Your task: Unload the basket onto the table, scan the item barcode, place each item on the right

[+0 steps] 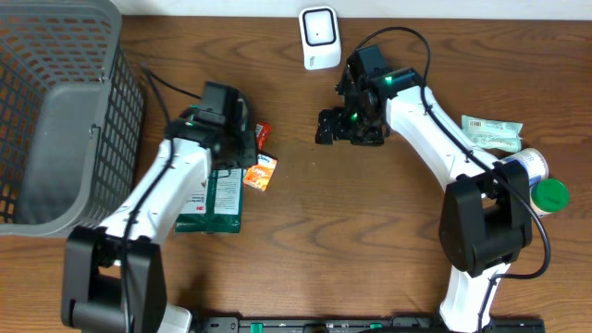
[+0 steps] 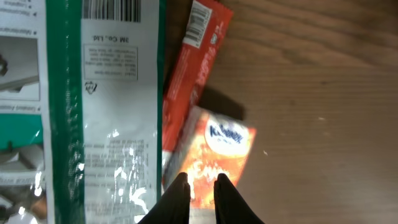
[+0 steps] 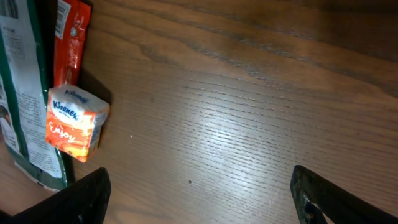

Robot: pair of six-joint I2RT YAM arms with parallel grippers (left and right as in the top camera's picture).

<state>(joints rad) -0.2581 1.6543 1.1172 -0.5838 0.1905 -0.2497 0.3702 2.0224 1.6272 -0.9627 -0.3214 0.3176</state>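
Note:
A white barcode scanner (image 1: 319, 37) stands at the table's far edge. Three items lie together left of centre: a green and white 3M packet (image 1: 215, 199) (image 2: 106, 106), a red sachet (image 1: 263, 135) (image 2: 193, 68) and an orange Kleenex tissue pack (image 1: 262, 172) (image 2: 217, 155). My left gripper (image 1: 248, 141) (image 2: 202, 186) hovers over the tissue pack's edge. Its fingers stand almost together with a thin slit between them, and nothing shows in the slit. My right gripper (image 1: 350, 127) (image 3: 202, 199) is open over bare wood, right of the items and below the scanner.
A grey mesh basket (image 1: 55, 111) fills the left side. At the right edge lie a pale green-printed packet (image 1: 490, 132) and a can with a green lid (image 1: 546, 190). Both white arms reach in from the near edge.

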